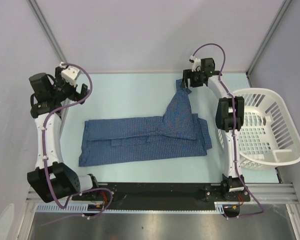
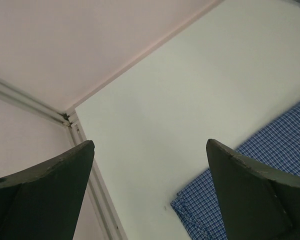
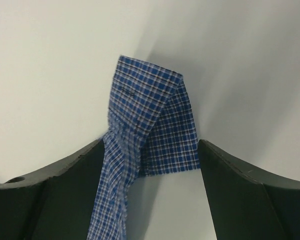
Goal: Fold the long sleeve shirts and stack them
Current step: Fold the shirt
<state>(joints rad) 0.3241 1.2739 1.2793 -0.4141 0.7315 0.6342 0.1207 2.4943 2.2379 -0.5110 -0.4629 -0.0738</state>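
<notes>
One long sleeve shirt (image 1: 140, 137), blue check cloth, lies flat and partly folded across the middle of the table. One sleeve (image 1: 180, 107) runs from it toward the back right. My right gripper (image 1: 186, 82) hangs at that sleeve's end. In the right wrist view its jaws (image 3: 150, 141) stand wide apart, and the sleeve cuff (image 3: 150, 110) sits between them, brushing the left finger (image 3: 65, 185). My left gripper (image 1: 82, 92) is open and empty over bare table at the far left. The left wrist view (image 2: 150, 142) shows a shirt corner (image 2: 205, 210) by the right finger.
A white slatted laundry basket (image 1: 260, 91) stands at the right, beside the right arm. Walls close in the table at the back and sides; a metal rail (image 2: 97, 195) runs along the left edge.
</notes>
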